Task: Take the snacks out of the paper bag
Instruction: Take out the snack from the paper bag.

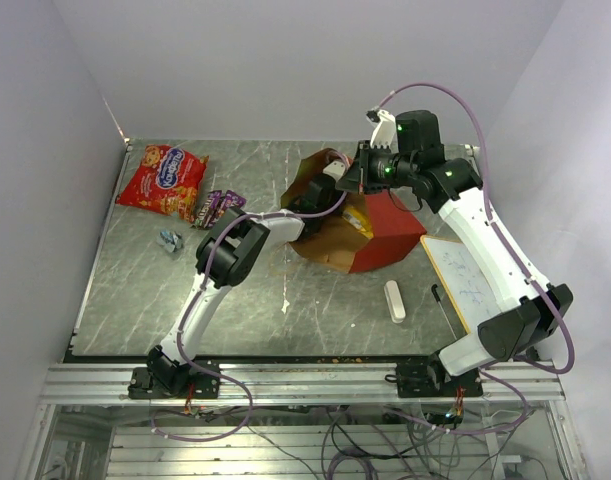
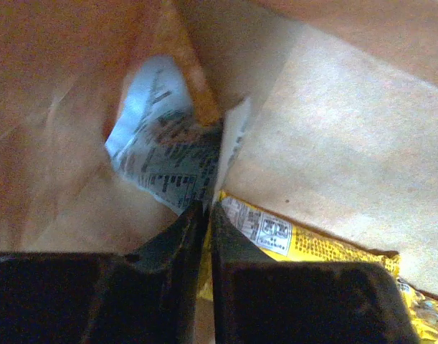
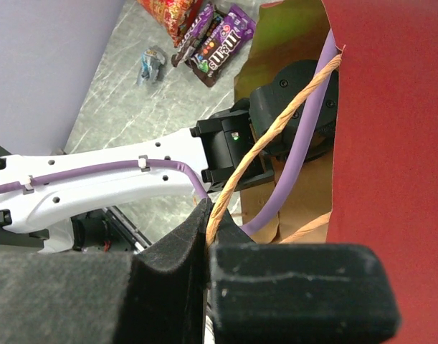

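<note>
Inside the paper bag point(image 1: 390, 240) we find little room: the left arm point(image 1: 225, 255) and its purple cable point(image 3: 297, 143) fill the mouth, a taut handle point(image 3: 276, 136) crosses it, and a yellow pack point(image 2: 312, 244) and a printed wrapper point(image 2: 161, 150) crowd the bottom. Left of the bag, snack packs lie on the table point(image 1: 145, 290).

Left arm point(image 1: 200, 300) extended forward, left end effector point(image 2: 206, 211) nearly closed; right arm point(image 1: 495, 250) arched, right end effector point(image 3: 208, 226) clamped.

Noted paper bag point(image 1: 390, 240) at mid-table, left gripper point(image 2: 208, 208) inside it beside a snack pack point(image 2: 312, 244). Found chip bag point(image 1: 163, 180) far left, candy packs point(image 1: 217, 207) just right of it, wrapper point(image 1: 170, 239) before both. Logged eraser point(image 1: 394, 300) before the bag, whiteboard point(image 1: 465, 278) at its right.
</note>
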`<state>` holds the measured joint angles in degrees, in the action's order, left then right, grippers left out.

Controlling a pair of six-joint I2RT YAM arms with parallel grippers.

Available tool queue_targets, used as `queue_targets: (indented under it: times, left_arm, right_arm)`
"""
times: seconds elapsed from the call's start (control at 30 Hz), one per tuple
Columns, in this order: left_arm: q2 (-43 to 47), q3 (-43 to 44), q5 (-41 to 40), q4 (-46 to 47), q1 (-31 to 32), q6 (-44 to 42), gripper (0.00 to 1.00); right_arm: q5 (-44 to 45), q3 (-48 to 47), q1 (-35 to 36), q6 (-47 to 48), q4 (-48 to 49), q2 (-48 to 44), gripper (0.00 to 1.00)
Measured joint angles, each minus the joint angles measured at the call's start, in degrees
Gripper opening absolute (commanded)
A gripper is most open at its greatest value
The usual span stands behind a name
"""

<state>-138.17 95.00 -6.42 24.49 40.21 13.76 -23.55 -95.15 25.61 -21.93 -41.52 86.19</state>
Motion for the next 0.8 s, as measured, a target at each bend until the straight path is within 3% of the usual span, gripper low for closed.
queue_targets:
  times: [0.1,0.33,0.8]
  left_arm:
    - [0.02,-0.02,2.1,0.04,-0.07,0.2,0.07]
    - [3.52,-3.28,6.62,-2.4,-0.28,3.21,0.07]
    - [26.38,-19.21,17.99,-13.35,0.46,11.13,0.07]
  right_arm:
    - [0.02,0.0,0.0,0.15,-0.02,0.0,0.0]
    - [-0.02,1.31,0.0,0.13,1.03,-0.92,0.0]
    - [3.04,7.34,-0.07,0.98,5.05,-5.55,0.0]
